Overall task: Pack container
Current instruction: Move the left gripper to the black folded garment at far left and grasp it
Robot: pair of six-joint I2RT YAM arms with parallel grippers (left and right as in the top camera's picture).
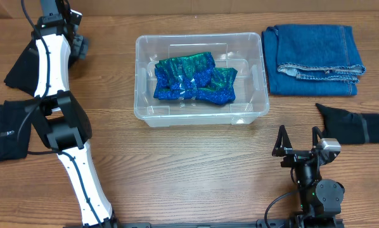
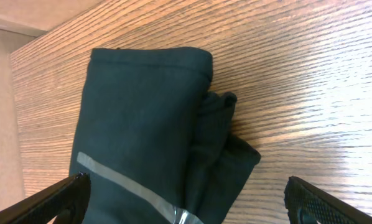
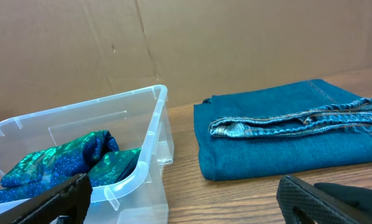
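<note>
The container (image 1: 256, 101) is a clear plastic tub in the middle of the table. A shiny blue-green cloth (image 1: 192, 79) lies inside it. The tub's corner (image 3: 152, 134) and the cloth (image 3: 61, 158) also show in the right wrist view. My right gripper (image 1: 298, 142) is open and empty in front of the tub's right corner, its fingers wide apart (image 3: 189, 208). My left gripper (image 1: 77, 44) is at the far left of the table. It is open (image 2: 192, 211) above a folded dark garment with a grey stripe (image 2: 142, 130), not touching it.
Folded blue jeans (image 1: 313, 54) lie at the back right, also seen in the right wrist view (image 3: 285, 140). A black garment (image 1: 360, 126) lies at the right edge. Two more black garments (image 1: 6, 136) (image 1: 21, 66) lie at the left, partly under my left arm. A cardboard wall (image 3: 173, 43) stands behind the table.
</note>
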